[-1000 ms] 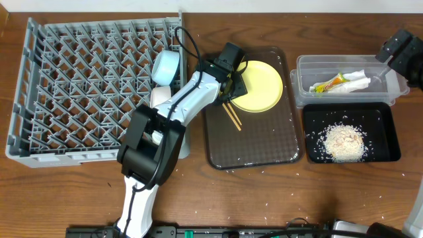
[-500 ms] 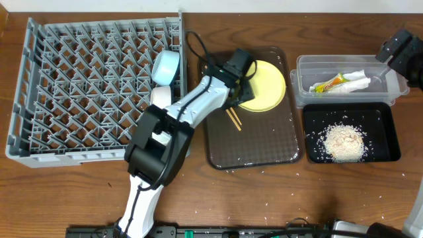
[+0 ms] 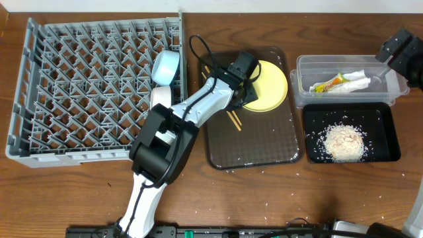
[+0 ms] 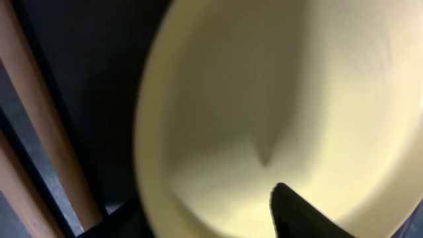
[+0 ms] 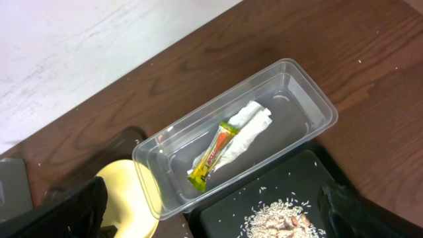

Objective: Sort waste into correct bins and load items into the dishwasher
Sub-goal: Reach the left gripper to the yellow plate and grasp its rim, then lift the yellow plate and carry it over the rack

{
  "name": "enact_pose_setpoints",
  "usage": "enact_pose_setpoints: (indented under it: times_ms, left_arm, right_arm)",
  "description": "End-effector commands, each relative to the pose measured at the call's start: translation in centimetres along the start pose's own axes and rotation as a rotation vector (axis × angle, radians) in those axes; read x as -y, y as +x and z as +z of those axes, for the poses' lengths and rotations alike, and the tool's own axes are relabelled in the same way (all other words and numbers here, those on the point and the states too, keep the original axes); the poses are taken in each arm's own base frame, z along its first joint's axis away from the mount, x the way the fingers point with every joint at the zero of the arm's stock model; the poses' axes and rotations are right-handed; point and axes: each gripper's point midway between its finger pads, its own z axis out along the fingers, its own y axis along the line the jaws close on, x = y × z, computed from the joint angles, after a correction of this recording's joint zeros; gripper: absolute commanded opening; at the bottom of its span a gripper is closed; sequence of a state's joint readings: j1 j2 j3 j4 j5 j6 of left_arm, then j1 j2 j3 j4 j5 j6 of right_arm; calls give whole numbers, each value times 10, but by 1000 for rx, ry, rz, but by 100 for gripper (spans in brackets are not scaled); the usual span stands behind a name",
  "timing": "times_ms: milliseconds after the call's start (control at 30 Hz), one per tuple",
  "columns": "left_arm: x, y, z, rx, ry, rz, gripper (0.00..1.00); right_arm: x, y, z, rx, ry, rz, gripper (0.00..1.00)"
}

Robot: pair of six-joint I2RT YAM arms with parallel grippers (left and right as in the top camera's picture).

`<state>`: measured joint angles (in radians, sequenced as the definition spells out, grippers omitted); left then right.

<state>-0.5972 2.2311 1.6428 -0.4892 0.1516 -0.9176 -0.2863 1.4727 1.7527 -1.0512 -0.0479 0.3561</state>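
Observation:
The round yellow plate (image 3: 268,86) lies at the back of the dark brown serving tray (image 3: 254,142). My left gripper (image 3: 246,84) is at the plate's left rim, one finger on top of the plate (image 4: 297,99) and the other at the rim, closing on it. Two wooden chopsticks (image 3: 232,119) lie on the tray just beside it. My right gripper (image 3: 395,54) hangs open and empty above the clear tub (image 3: 301,82), which holds the orange-and-green wrapper (image 5: 211,155) and the white napkin (image 5: 248,129). The rice scraps (image 3: 344,142) lie in the black tray (image 3: 383,116).
The grey dish rack (image 3: 79,86) fills the left side. A light blue bowl (image 3: 165,67) and a white bowl (image 3: 158,98) stand at its right edge. Loose rice grains are scattered on the wooden table (image 3: 277,198).
My left gripper has moved to the right and the yellow plate has shifted right with it on the brown tray. The right arm has not moved.

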Motion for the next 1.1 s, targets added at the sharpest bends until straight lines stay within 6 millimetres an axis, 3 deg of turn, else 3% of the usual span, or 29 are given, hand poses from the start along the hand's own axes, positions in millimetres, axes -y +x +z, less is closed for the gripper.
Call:
enact_pose_setpoints:
  times_ms: [0,333,600,900,1067]
  left_arm:
    - [-38,12,37,-57,-102,-68,46]
    - [-39,10,36,-56,-104,-73,9]
    - [-37,-4,32,-87,-37,-114,8]
    - [-13,-44,-9,-62,154,-53,7]
    - [-5,-51,-23,-37,186,-37,7]
  right_arm:
    - [2,-3,-2,11,13,8,99]
    - [3,-3,-2,10,13,7,99]
    - [3,-3,-2,10,13,8,99]
    - [2,-3,-2,11,13,7,99]
    - [2,-3,-2,11,13,8,99]
